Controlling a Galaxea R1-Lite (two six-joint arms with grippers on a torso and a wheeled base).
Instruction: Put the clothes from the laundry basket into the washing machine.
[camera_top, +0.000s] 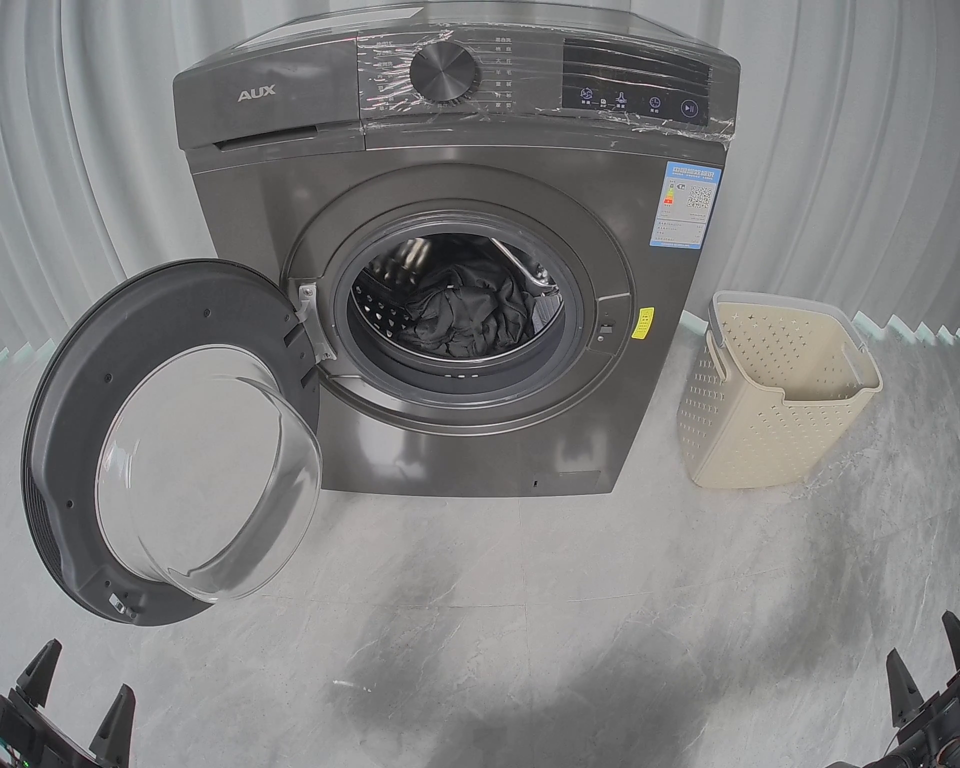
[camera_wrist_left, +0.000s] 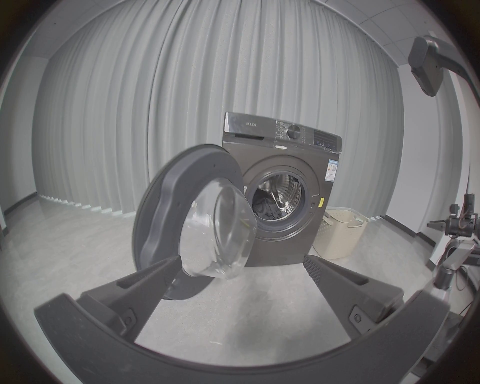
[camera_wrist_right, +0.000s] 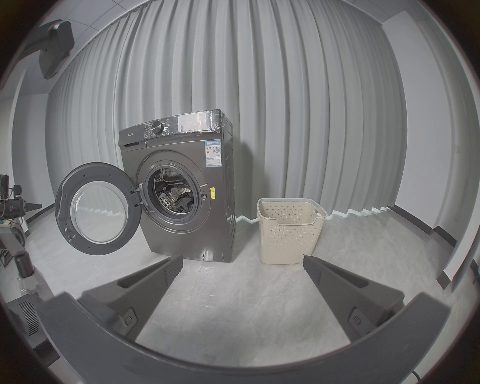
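The left end effector (camera_top: 80, 690) is held wide open, and nothing is gripped in it. It is kept low at the near left, above the floor (camera_top: 560, 620). The right end effector (camera_top: 922, 655) is spread wide too, and nothing is held in it. It is kept low at the near right. Both are well apart from the task's things.

Farther off, the washing machine (camera_top: 470, 450) is seen with its round door (camera_top: 70, 440) swung open to the left. Dark clothes (camera_top: 460, 310) are piled inside the drum (camera_top: 380, 300). The laundry basket (camera_top: 760, 440) is stood on the floor just to the right of the machine, near it but not touching.

No cloth is seen in the basket, so it is judged that the loading step is done or almost done. The very bottom of the basket is partly hidden by its near wall, so a last small piece cannot be ruled out. For the next move, the basket would need to be checked. After that the door could be pushed shut, likely by the left end effector, as the door is on its side.

From the head view, the drum and the basket are looked into from above. In the left wrist view, the clear bowl of the door (camera_wrist_left: 217, 230) is seen close up, and the basket (camera_wrist_left: 342, 232) is seen almost whole beside the machine (camera_wrist_left: 285, 200). In the right wrist view, the holed side of the basket (camera_wrist_right: 290, 232) is seen whole, with nothing poking over its rim.
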